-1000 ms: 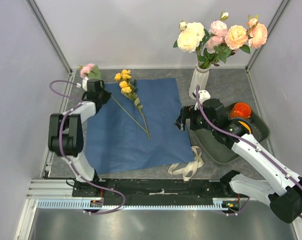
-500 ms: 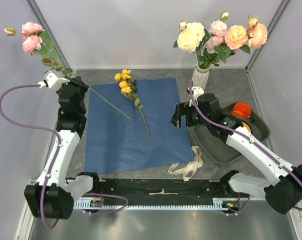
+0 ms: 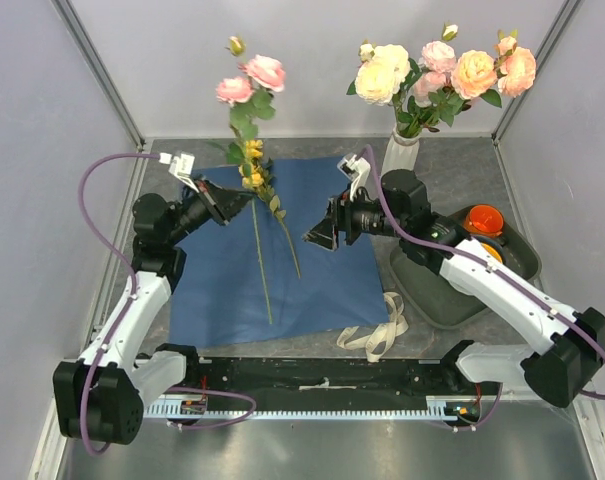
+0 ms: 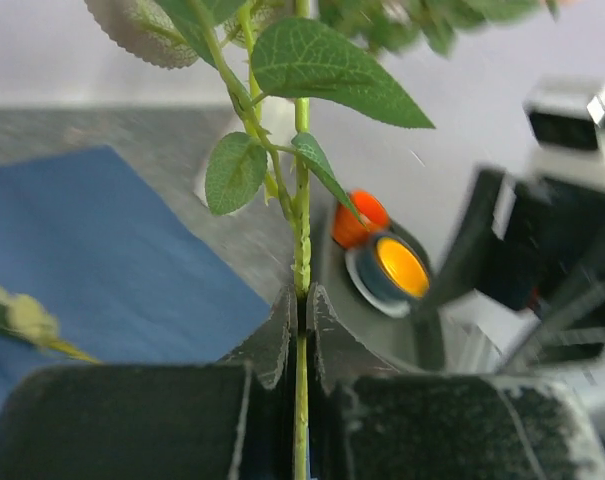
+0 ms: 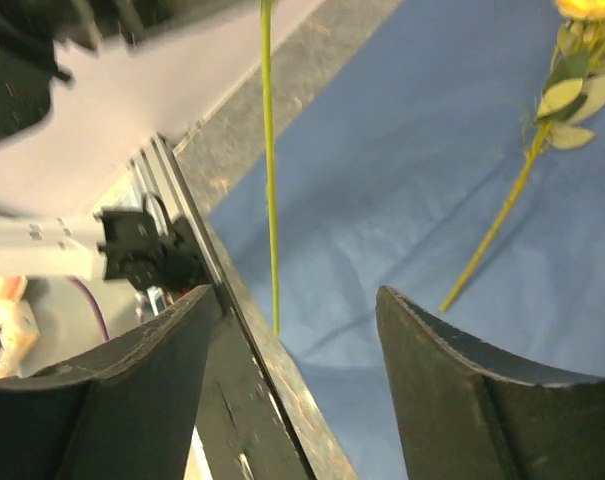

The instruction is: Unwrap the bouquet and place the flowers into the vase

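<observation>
One pink rose [image 3: 252,75] stands up in the air over the blue paper [image 3: 222,290], well left of the vase [image 3: 399,160]. The left claw [image 3: 237,200] is clamped on its green stem.

The top view shows two pink heads up high and the stem's end hanging low over the paper. The left wrist view shows leaves and the stem pinched between two fingers [image 4: 272,340].

The right claw [image 3: 317,238] is wide open, holds nothing, and is near the stem. Its own view shows the thin stem in the gap, touching neither finger.

One yellow rose [image 3: 252,172] lies on the paper. The one white vase holds a bunch of flowers [image 3: 442,70]. One ribbon [image 3: 382,335] lies by the paper's near corner. One tray [image 3: 432,300] holds one orange cup [image 3: 482,220].
</observation>
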Robot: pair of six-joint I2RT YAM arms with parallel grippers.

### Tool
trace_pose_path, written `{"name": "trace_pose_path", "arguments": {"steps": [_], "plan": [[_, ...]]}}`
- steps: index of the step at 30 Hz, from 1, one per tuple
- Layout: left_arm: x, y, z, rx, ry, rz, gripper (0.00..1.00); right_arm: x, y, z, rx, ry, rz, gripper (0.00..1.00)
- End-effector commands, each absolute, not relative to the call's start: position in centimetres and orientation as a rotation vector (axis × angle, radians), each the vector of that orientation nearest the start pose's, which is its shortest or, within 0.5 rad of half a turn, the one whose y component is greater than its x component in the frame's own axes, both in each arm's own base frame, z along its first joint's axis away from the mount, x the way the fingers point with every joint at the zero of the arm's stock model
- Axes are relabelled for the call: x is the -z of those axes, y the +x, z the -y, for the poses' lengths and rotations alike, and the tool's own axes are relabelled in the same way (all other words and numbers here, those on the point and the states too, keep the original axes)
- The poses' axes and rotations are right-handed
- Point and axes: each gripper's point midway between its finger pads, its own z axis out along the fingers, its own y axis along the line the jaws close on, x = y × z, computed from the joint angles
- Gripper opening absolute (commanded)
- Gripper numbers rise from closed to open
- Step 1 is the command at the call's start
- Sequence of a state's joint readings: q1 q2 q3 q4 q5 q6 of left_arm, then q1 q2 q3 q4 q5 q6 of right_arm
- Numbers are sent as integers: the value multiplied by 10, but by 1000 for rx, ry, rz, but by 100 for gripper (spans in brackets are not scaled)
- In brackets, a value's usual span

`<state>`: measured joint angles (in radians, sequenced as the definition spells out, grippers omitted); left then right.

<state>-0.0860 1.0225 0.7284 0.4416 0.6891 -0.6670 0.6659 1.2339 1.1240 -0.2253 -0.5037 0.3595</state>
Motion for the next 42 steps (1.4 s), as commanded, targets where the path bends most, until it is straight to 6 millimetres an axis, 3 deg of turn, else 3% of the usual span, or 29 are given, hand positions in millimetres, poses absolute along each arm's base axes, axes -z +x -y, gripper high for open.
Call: {"name": "trace_pose_path", "arguments": {"steps": [1,2,3,6,12,17,22,31,34,38,42], "plan": [[-331,265,202,1291,476,-1482,2,-341,261,-329,-1257,-508,-1786,62],[-330,262,207,1310,489,-1490,2,-342,265,-331,-1263,-486,-1787,58],[-328,256,214,1332,514,-1495,2,-355,270,-334,-1276,-472,-1741,53],[-325,246,226,1346,559,-1519,2,-369,273,-340,-1320,-438,-1693,47],[-326,237,236,1381,572,-1533,2,-381,262,-357,-1357,-469,-1632,48],[-329,231,238,1391,588,-1522,2,-374,261,-371,-1354,-467,-1653,48],[-331,226,240,1391,609,-1509,2,-366,261,-384,-1342,-483,-1682,41],[-332,225,241,1364,617,-1511,2,-352,275,-364,-1156,-406,-1753,51],[-331,224,241,1368,622,-1516,2,-344,274,-361,-1141,-408,-1783,50],[-330,223,242,1371,630,-1517,2,-347,269,-367,-1183,-431,-1772,41],[-329,225,241,1357,625,-1528,2,-355,267,-370,-1212,-449,-1739,11]]}}
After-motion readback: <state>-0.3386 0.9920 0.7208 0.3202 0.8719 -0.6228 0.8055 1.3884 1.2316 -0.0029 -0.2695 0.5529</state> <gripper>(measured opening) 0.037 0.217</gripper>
